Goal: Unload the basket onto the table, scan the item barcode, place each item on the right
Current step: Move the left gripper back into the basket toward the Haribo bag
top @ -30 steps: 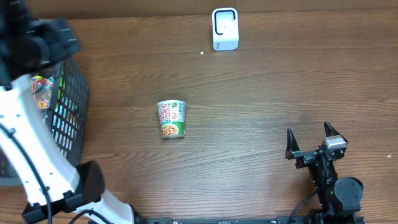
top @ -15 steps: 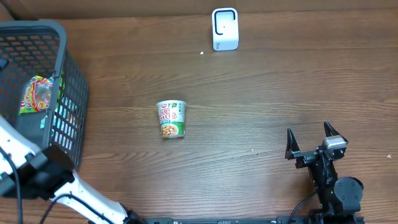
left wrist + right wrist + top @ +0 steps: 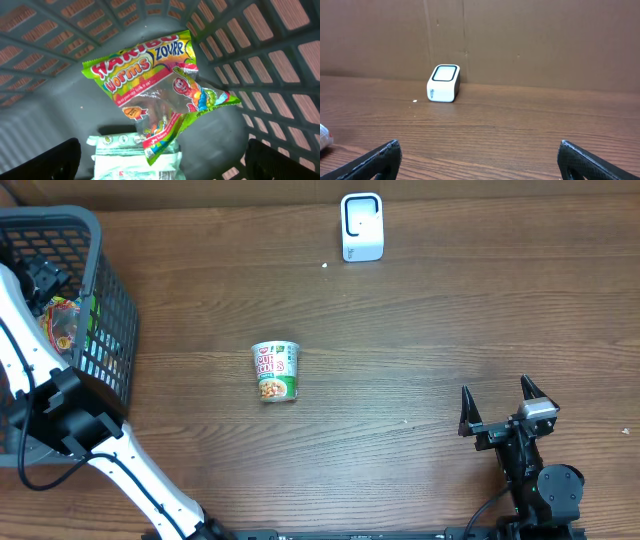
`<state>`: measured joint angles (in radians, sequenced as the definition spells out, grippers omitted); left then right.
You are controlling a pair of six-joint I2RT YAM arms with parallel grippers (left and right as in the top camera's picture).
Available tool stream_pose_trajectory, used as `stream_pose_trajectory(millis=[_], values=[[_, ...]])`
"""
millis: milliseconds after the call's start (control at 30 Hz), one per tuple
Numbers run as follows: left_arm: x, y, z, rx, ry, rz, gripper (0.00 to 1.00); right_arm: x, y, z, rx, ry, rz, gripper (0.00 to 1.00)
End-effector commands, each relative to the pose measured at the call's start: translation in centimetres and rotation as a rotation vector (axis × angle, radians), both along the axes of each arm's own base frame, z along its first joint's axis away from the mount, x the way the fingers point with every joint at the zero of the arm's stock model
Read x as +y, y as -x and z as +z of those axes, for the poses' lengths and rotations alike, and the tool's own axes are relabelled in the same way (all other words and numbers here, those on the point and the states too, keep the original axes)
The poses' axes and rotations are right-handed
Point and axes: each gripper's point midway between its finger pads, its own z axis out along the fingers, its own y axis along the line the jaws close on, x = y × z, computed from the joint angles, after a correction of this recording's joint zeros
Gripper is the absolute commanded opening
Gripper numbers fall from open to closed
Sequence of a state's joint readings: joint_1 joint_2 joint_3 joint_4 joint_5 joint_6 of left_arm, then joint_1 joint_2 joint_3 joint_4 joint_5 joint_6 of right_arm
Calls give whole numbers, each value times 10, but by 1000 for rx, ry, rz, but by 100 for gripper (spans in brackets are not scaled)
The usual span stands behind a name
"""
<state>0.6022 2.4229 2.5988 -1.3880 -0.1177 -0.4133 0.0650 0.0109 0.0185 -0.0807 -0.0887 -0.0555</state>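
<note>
The brown wooden bench (image 3: 420, 310) carries a grey mesh basket (image 3: 112, 310) at its left edge, and the left gripper (image 3: 45, 278) hangs inside it, fingers spread wide and holding nothing. Directly below that gripper lies a bag of gummy worms (image 3: 160, 85), tilted, overlapping a white-and-green packet (image 3: 135, 152) on the basket floor. The right gripper (image 3: 496, 394) rests low over the bench, also wide open and empty. A noodle cup (image 3: 275, 371) lies on its side well to that gripper's left, and the white scanner (image 3: 361, 226) stands far ahead of it.
</note>
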Motion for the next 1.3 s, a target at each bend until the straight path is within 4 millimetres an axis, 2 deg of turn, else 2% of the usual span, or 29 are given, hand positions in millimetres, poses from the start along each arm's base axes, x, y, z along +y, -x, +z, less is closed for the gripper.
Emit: stream_pose_trajectory(millis=[0,133,267,333,400,500,533,633,767,800,833,900,967,1033,1067,1133,1200,1267], values=[[-1,-6,-71,108,53,69,95,-3,-1,-2,-2,-2,-12,100],[-10,-6,-67,93,96,72,95,-3,-1,-2,-2,-2,-12,100],[-25,7,-34,76,136,72,96,-2,-1,-2,-2,-2,-12,100],[-31,15,-4,55,115,50,96,-2,-1,-2,-2,-2,-12,100],[-41,29,36,23,92,42,97,-2,-1,-2,-2,-2,-12,100],[-56,54,88,-17,52,19,98,-2,-1,-2,-2,-2,-12,100],[-62,68,105,-18,32,22,98,-2,-1,-2,-2,-2,-12,100],[-78,85,139,-58,-6,-72,96,-2,-1,-2,-2,-2,-12,100],[-103,122,158,-59,-6,-75,96,-2,-1,-2,-2,-2,-12,100],[-111,150,155,-15,-14,-24,95,-3,-1,-2,-2,-2,-12,100],[-114,168,152,17,-31,25,95,-2,-1,-2,-2,-2,-12,100],[-120,194,146,23,-72,71,96,-2,-1,-2,-2,-2,-12,100],[-129,206,146,-66,-124,66,96,-3,-1,-2,-2,-2,-12,100],[-142,214,156,-209,-175,52,95,-2,-1,-2,-2,-2,-12,100],[-147,220,172,-335,-251,46,95,-2,-1,-2,-2,-2,-12,100],[-148,221,202,-480,-384,4,96,-2,-1,-2,-2,-2,-12,100],[-147,221,237,-606,-511,-26,100,-2,-1,-2,-2,-2,-12,100],[-144,217,261,-663,-579,-41,100,-2,-1,-2,-2,-2,-12,100]])
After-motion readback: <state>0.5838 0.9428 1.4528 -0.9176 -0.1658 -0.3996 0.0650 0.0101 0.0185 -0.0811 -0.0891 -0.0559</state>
